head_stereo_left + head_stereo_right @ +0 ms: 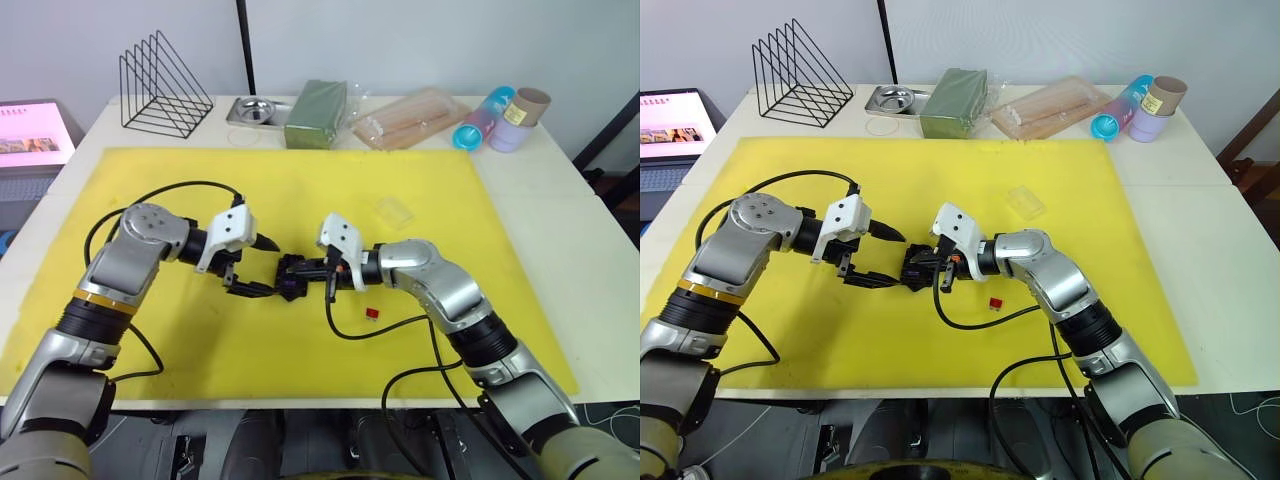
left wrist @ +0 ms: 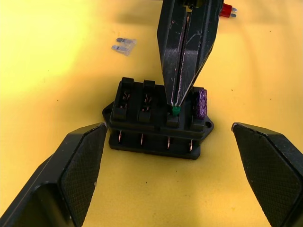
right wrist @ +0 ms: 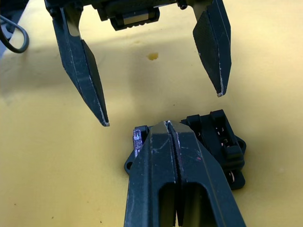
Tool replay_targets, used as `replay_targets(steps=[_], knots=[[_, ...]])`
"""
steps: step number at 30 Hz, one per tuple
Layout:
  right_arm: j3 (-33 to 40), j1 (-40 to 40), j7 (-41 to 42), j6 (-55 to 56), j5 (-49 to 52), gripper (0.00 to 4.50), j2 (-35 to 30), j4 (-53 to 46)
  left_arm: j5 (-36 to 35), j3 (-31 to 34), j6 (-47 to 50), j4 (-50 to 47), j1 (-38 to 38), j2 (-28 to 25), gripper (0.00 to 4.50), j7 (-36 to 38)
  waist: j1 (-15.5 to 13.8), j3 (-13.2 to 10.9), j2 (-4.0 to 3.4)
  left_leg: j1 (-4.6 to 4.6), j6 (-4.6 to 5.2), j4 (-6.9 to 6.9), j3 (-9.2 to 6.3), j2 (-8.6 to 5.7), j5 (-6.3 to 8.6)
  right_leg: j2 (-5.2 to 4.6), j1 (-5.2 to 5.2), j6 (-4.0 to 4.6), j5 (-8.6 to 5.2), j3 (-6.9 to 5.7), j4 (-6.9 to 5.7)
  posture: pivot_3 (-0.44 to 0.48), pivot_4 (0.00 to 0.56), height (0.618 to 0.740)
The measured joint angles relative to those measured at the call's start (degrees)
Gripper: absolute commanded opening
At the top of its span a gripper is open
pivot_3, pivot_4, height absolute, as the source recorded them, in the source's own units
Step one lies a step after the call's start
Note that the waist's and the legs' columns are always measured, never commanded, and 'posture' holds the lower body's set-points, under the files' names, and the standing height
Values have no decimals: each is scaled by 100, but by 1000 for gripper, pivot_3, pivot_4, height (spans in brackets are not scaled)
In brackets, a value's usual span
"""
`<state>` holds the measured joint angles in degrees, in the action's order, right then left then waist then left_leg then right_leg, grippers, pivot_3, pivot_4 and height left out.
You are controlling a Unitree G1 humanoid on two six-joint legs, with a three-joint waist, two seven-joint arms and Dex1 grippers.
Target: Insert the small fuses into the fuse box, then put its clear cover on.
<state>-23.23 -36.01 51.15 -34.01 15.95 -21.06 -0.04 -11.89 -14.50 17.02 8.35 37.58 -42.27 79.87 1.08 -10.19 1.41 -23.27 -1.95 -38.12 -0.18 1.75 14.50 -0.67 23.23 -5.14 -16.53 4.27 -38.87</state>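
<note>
The black fuse box [image 2: 158,130] sits on the yellow mat [image 1: 420,190] between my two grippers. A purple fuse [image 2: 200,103] stands in its end slot. My right gripper [image 2: 175,105] is shut on a green fuse [image 2: 176,111], holding it at the slot beside the purple one. My left gripper [image 1: 260,267] is open, one finger on each side of the box, not touching it. A red fuse [image 1: 372,313] lies on the mat near my right forearm. A pale fuse [image 2: 124,46] lies just beyond the box. The clear cover [image 1: 394,211] rests on the mat, further back on the right.
Along the table's back edge stand a wire rack [image 1: 165,85], a metal tray [image 1: 255,110], a green block [image 1: 318,113], a clear bag of sticks [image 1: 410,118] and cups [image 1: 500,120]. A laptop [image 1: 30,135] sits far left. My right arm's cable [image 1: 400,325] loops beside the red fuse.
</note>
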Motion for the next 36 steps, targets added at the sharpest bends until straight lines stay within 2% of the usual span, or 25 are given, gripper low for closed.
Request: replay_targets(steps=[12, 19, 25, 29, 32, 36], knots=[[587, -140, -81, -887, 437, 22, 26, -107, -7, 28, -3, 5, 3, -10, 4500, 81, -9, -5, -1, -17, 0, 0, 1, 0, 0, -1, 19, 0, 0, 0, 0, 0, 150, 740], [871, -236, -71, -1568, 816, 22, -73, -696, -56, 83, 17, 5, 57, -34, 4500, 167, 10, -9, -3, -24, 0, 5, 0, 2, 0, 0, 30, 1, -1, 2, 1, 0, 150, 740], [1238, -263, -75, -1938, 1058, 22, -737, -1467, -320, 361, 260, 5, 164, -290, 4500, 394, 2, -12, -3, -26, 0, 5, 0, 2, 0, -1, 28, 1, -1, 1, 10, 0, 150, 740], [1466, 57, 142, -1939, 1130, 22, -1705, -2066, -496, 442, 512, 1, 204, -582, 4500, 661, -8, -16, -5, -36, 1, 14, 0, 2, 1, -1, 29, 1, -1, -2, 32, 0, 150, 740], [1872, 492, 416, -1875, 1192, 561, -2576, -2383, -637, 623, 756, 5, 239, -923, 4500, 882, -3, -18, -6, -42, 4, 17, 1, 4, 3, -1, 29, 1, 0, -2, 53, 0, 150, 740], [2430, 1224, 926, -1701, 1299, 1819, -3579, -2630, -786, 758, 887, 11, 255, -1296, 4500, 1125, 8, -20, -7, -43, 7, 19, 4, 6, 5, 0, 27, 0, 0, -2, 66, 0, 150, 740]])
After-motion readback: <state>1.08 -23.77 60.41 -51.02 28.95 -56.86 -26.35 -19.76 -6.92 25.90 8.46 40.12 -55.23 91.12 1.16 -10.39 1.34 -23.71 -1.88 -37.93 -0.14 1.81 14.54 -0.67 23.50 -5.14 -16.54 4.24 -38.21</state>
